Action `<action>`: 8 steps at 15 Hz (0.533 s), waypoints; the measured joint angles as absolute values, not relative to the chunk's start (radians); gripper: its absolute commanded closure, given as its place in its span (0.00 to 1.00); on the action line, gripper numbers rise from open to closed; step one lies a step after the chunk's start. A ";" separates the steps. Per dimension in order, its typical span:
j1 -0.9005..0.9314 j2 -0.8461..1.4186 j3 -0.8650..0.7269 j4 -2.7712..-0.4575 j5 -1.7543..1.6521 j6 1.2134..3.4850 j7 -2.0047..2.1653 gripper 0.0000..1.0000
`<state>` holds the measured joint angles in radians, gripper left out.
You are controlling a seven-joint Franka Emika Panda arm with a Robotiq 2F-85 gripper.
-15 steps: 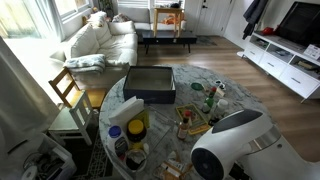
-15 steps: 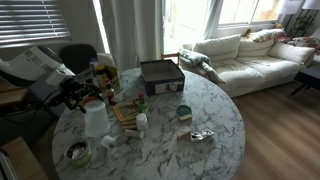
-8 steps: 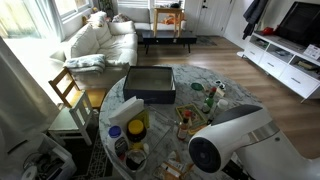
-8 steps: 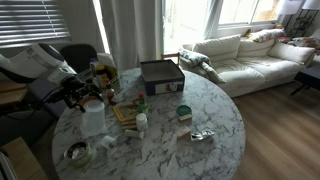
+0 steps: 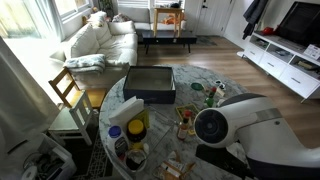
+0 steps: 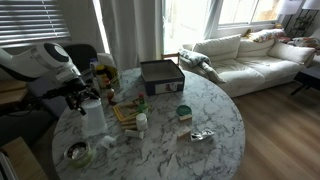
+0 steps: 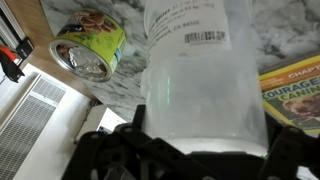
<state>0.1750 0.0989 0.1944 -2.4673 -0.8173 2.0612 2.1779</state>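
Note:
A translucent white plastic jug (image 7: 205, 75) fills the wrist view, standing on the marble table (image 7: 110, 90). My gripper (image 7: 205, 152) is open, and the jug's lower body sits between its dark fingers (image 7: 108, 152) at the bottom of that view. I cannot tell whether the fingers touch the jug. In an exterior view the gripper (image 6: 84, 99) hangs right at the jug (image 6: 93, 118) near the table's edge. From the opposite side both the jug and the gripper are hidden. A green-labelled can (image 7: 90, 48) lies beside the jug.
The round table (image 6: 215, 105) is cluttered: a black box (image 6: 160, 74), a yellow book (image 7: 295, 85), a small white bottle (image 6: 142, 122), a green tin (image 6: 183, 112) and crumpled foil (image 6: 202, 135). A wooden chair (image 5: 70, 92) and a sofa (image 6: 250, 55) stand nearby.
The arm's upper links have swung round and risen in both exterior views. The gripper has stayed by the jug with its jaws open. The things on the table have not moved.

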 measured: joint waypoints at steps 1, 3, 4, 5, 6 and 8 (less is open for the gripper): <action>0.168 0.092 0.188 -2.474 -0.799 2.096 2.133 0.00; 0.156 0.078 0.172 -2.490 -0.757 2.168 2.038 0.00; 0.151 0.069 0.165 -2.498 -0.736 2.193 1.991 0.00; 0.145 0.059 0.158 -2.507 -0.710 2.218 1.940 0.00; 0.140 0.049 0.152 -2.516 -0.681 2.242 1.888 0.00; 0.130 0.033 0.140 -2.531 -0.618 2.282 1.778 0.00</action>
